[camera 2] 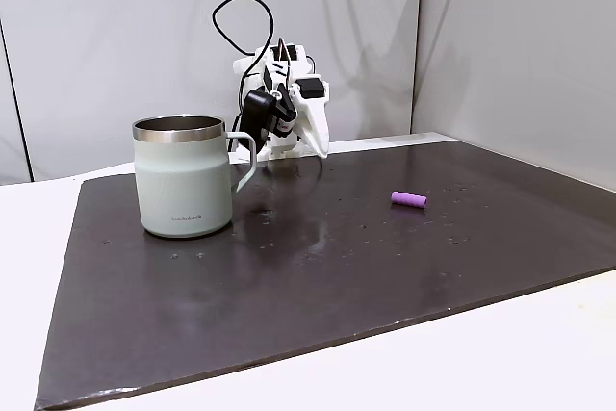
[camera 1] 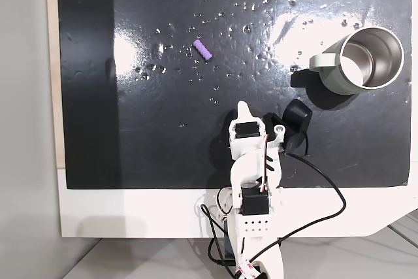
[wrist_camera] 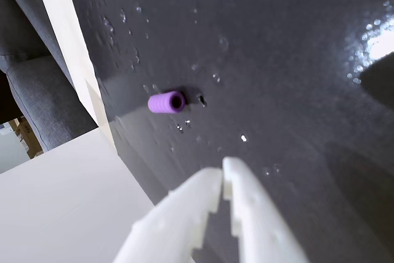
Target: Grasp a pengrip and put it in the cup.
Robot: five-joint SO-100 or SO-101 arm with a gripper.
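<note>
One light-purple pengrip [camera 1: 203,50] lies on one dark mat [camera 1: 163,148], along with one metal cup [camera 1: 361,59] having a single handle, and one white arm bearing one gripper [wrist_camera: 222,177]

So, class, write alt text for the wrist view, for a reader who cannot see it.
A small purple tube lies on its side on a glossy black mat, its open end facing right. The robot's white hand reaches in from the bottom edge, fingertips together, short of the tube.
</note>
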